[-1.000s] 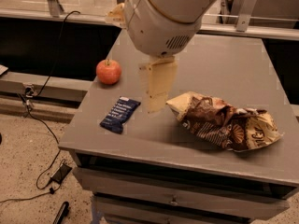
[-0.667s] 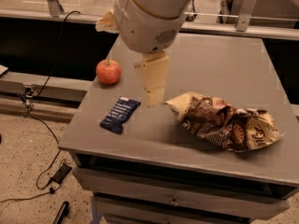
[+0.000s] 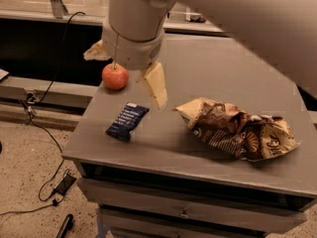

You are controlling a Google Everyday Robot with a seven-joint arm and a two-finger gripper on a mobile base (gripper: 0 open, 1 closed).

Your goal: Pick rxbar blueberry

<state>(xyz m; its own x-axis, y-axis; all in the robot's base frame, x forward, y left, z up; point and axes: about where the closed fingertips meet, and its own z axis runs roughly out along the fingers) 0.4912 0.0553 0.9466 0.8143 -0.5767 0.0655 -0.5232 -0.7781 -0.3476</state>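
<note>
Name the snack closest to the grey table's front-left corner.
The flat navy-blue wrapped bar, down-left of the gripper; the round red apple sits farther back, the crumpled brown chip bag farther right.

The claw [image 3: 130, 63] now hangs further left than a second ago; the apple [image 3: 115, 77] sits partly under it, the rxbar blueberry [image 3: 127, 122] closer to its lower finger [image 3: 156, 86].

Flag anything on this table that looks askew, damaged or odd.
The chip bag, at right, lies crumpled on its side. The bar sits skewed near the table's left edge. The apple looks normal. The gripper hangs open just behind the bar, by the apple.
</note>
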